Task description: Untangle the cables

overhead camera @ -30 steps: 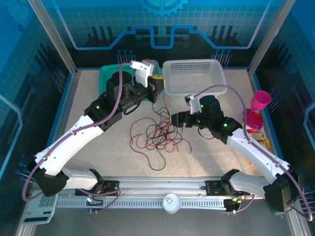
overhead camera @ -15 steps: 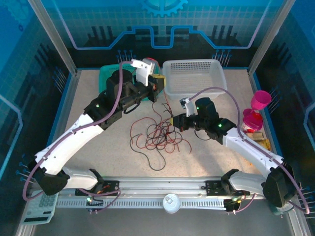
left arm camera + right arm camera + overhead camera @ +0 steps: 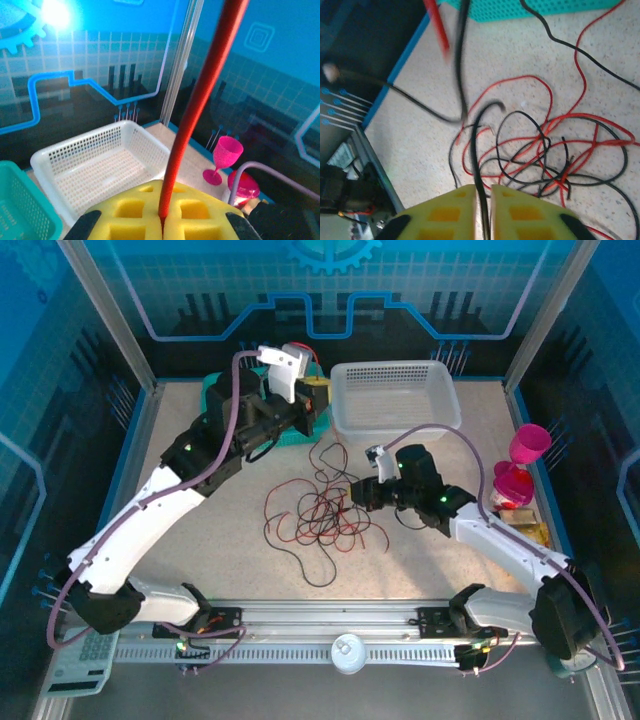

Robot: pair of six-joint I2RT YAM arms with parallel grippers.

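Looping in loose red and black curls, the cables [image 3: 322,515] lie heaped at the middle of the table [image 3: 400,565]. They look light, limp and springy, and likely to drag their neighbours along. A hold near a free end or an outer loop should therefore serve better than one on the knotted core.

At 12 o'clock from the heap, the left gripper [image 3: 162,222] has its jaws clamped on a red cable [image 3: 200,100] that runs straight out from the pads. At 3 o'clock, the right gripper [image 3: 482,195] has its jaws nearly together around a black cable [image 3: 479,145]; whether they pinch it I cannot tell.

The right wrist view picks out single crossings, while the top view gives the heap's whole outline.
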